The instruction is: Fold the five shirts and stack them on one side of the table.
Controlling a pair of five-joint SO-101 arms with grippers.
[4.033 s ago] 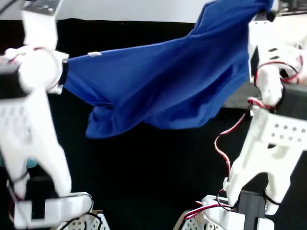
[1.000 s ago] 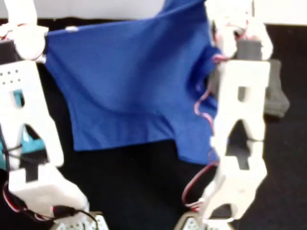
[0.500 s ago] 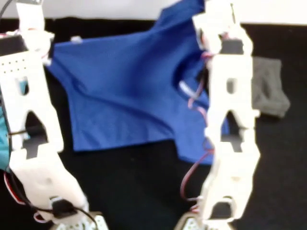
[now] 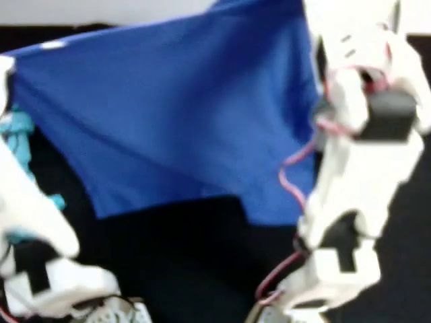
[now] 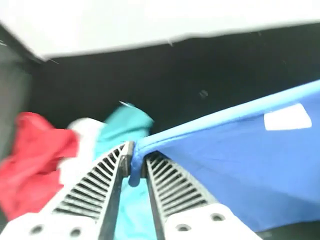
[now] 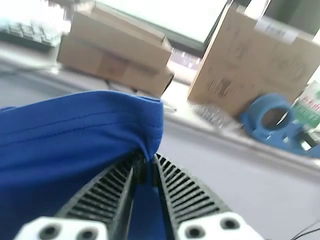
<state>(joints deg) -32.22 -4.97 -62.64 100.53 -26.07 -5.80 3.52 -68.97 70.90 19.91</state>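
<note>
Left pincer (image 5: 137, 152) clamps blue shirt (image 5: 235, 165) bearing white label (image 5: 290, 117).

The shirt (image 4: 182, 114) hangs spread over the worktop (image 4: 188, 269). It stretches from the left arm (image 4: 27, 208) at the scene's left across to the right arm (image 4: 357, 168) at the right, and its loose lower edge falls on the near side. The left hand (image 5: 134, 167) is clamped on the shirt's left edge, and the right hand (image 6: 146, 172) on a fold at its right end. A heap of other shirts (image 5: 75, 145) lies on the worktop at the left, beyond the left hand. Far behind the right hand, boxes (image 6: 255, 65) stand side by side.
</note>
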